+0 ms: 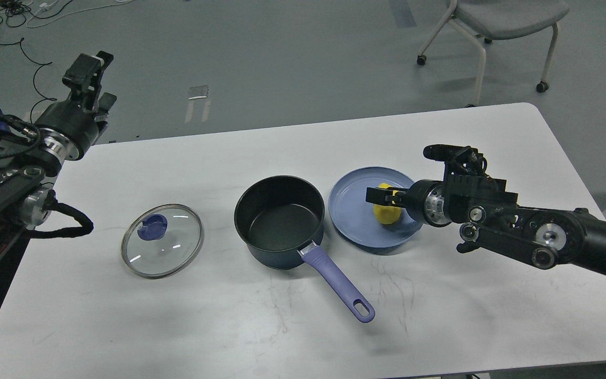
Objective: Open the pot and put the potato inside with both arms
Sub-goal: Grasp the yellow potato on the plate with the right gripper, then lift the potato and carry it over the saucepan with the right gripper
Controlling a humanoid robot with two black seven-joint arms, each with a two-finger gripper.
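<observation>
The dark pot (280,221) with a purple handle (337,284) stands open at the table's middle. Its glass lid (169,252) with a blue knob lies flat on the table to the pot's left. The yellow potato (387,213) sits on a blue plate (350,210) right of the pot. My right gripper (383,196) is at the potato, its dark fingers over the potato's top half, open by the look of it. My left gripper (97,81) is open and empty, raised beyond the table's far left corner.
The white table (282,326) carries only the pot, lid and plate. A grey wheeled chair (497,21) stands on the floor behind the table's right end. Cables lie on the floor at the top left.
</observation>
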